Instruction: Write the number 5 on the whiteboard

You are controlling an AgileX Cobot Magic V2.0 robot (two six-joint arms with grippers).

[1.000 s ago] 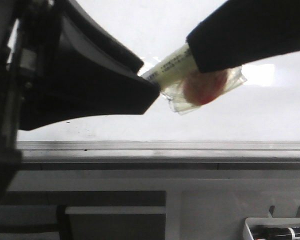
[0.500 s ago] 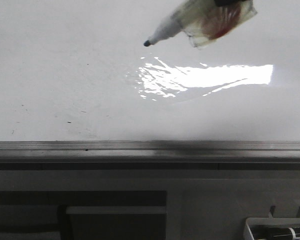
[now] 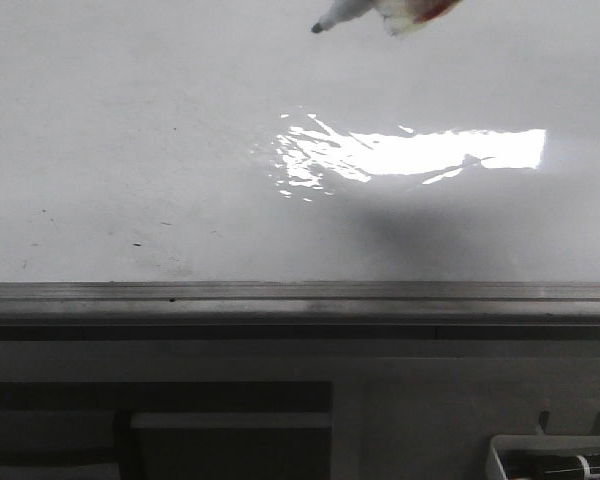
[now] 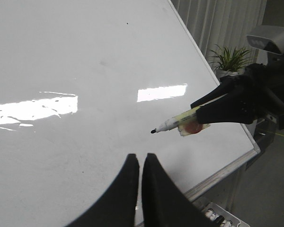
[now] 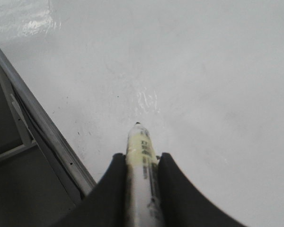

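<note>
A: Right gripper [image 5: 141, 163]?

B: Jaws pinched on a marker [image 5: 140, 161], barrel pale yellow with printed text; black tip [image 4: 153, 131] pointing out beyond the fingers [image 4: 227, 106]; clear tape with a red patch [image 4: 194, 127] wrapped on the barrel just ahead of the jaws. In the left wrist view the tip hangs above the whiteboard [image 4: 85, 61], not touching so far as I can tell.

A: Left gripper [image 4: 140, 163]?

B: Fingers pressed together, nothing between them; a thin slit at most; it hovers over the board at 6 o'clock of that view, marker tip at roughly 1 o'clock from it, apart.

A: Front view?

B: Only the marker tip [image 3: 318, 27] and a corner of the tape show, at 12 o'clock of the frame; neither gripper body in sight there.

A: The board itself?

B: Glossy white, bright window reflection [image 3: 410, 152] near centre; grey aluminium frame edge [image 3: 300, 295] along the near side; a few tiny dark specks [image 3: 137, 244] at about 8 o'clock; no marker strokes of the number 5 visible on the surface in any view.

A: Beyond the board?

B: White tray [image 3: 555, 460] at 5 o'clock in the front view, holding a dark marker; potted plant [image 4: 229, 59] past the far board edge.
</note>
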